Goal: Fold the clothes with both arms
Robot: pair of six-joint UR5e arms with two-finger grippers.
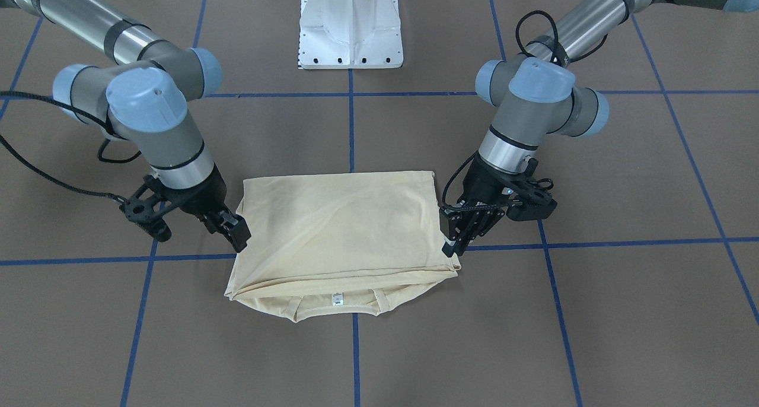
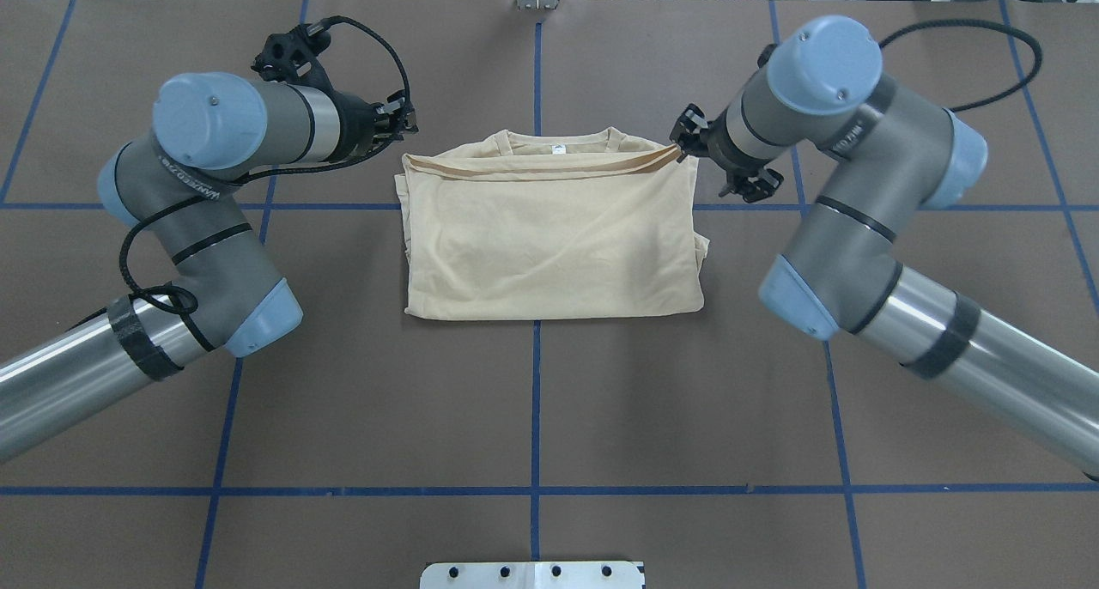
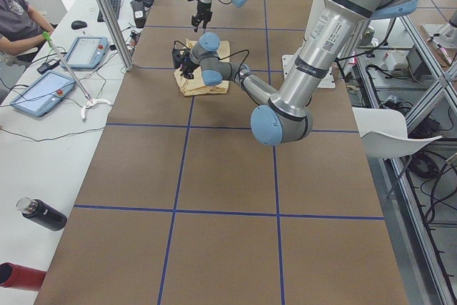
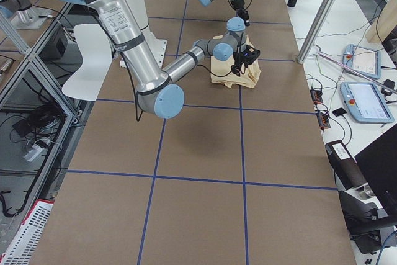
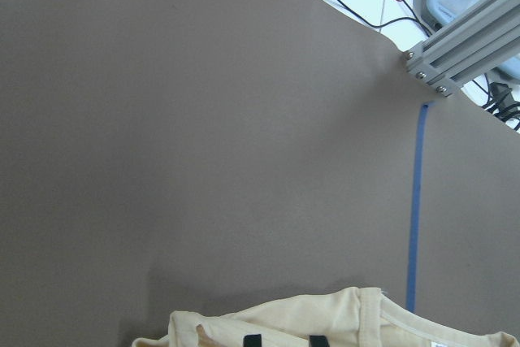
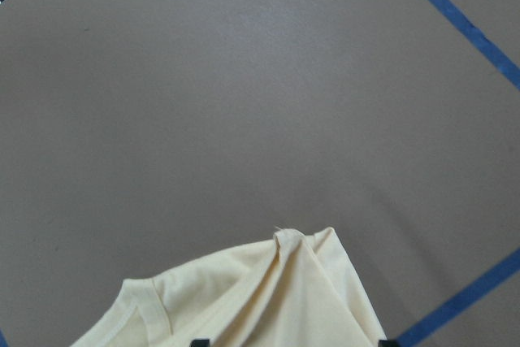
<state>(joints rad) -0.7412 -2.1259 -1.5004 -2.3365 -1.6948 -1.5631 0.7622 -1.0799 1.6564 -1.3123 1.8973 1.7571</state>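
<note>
The clothes are one pale cream-yellow shirt (image 1: 344,229) (image 2: 549,237), folded into a flat rectangle at mid-table. Its collar and white neck label (image 1: 337,299) sit at the edge far from the robot, and the print is hidden. My left gripper (image 1: 452,241) (image 2: 399,130) stands low at the shirt's far corner on my left. In the left wrist view its two fingertips (image 5: 252,340) show a narrow gap over the cloth edge. My right gripper (image 1: 236,234) (image 2: 687,147) is at the opposite far corner, its fingertips (image 6: 199,342) wide apart, with the shirt corner lying on the table below them.
The white pedestal base (image 1: 351,27) stands behind the shirt on the robot's side. Blue tape lines (image 2: 536,400) cross the brown table. A side bench holds tablets (image 3: 43,91), a dark bottle (image 3: 43,213) and an aluminium post (image 3: 107,16). A seated person (image 3: 18,19) is beside it.
</note>
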